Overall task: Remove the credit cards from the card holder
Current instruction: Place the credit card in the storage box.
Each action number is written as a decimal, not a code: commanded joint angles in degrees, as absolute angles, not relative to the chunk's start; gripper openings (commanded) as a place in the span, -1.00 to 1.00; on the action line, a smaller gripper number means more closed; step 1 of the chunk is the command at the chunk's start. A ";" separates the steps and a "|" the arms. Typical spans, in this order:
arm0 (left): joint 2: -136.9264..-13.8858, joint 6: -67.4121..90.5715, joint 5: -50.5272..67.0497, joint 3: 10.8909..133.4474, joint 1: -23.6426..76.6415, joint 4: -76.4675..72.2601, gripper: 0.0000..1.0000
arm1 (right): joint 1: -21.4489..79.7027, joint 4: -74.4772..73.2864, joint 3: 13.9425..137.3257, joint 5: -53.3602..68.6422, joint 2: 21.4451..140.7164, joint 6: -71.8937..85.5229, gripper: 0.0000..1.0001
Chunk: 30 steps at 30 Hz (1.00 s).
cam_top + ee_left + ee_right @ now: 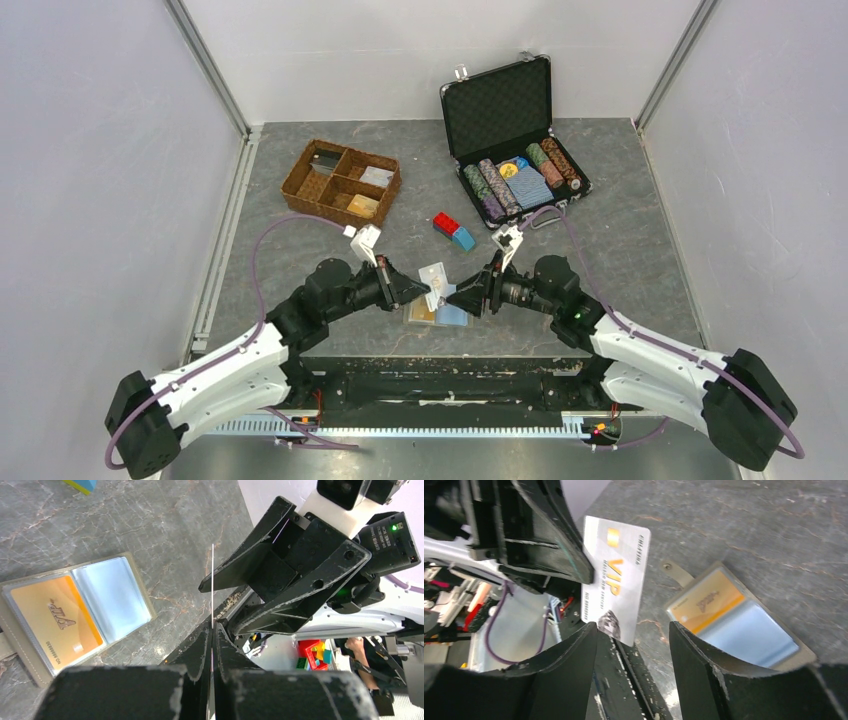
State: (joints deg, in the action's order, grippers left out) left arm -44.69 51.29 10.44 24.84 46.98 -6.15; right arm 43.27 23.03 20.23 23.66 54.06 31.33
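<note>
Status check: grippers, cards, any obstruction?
Left gripper shut on silver VIP card. Right gripper open beside it. Card holder lies open, orange card inside. Nothing in the way.

The work surface is a grey, marble-veined tabletop (300,250). Plain white panels enclose it on three sides: left wall (100,150), back wall (400,50), right wall (770,150). Aluminium posts (210,65) stand at the rear corners. Illumination is even; shadows are soft.

A silver card (616,575), pinched by the left gripper (212,632), is standing just ahead of the right gripper's (631,630) parted fingers, ready to be taken.
</note>
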 commanded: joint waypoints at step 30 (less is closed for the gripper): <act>-46.41 32.37 26.71 40.58 46.93 15.82 0.05 | 42.74 21.14 21.36 49.63 51.01 22.94 -1.00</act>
State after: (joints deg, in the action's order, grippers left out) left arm -43.40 39.81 19.44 36.36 46.74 9.45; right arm 42.74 22.48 18.63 44.18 51.57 26.28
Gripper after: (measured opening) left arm 0.523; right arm 0.007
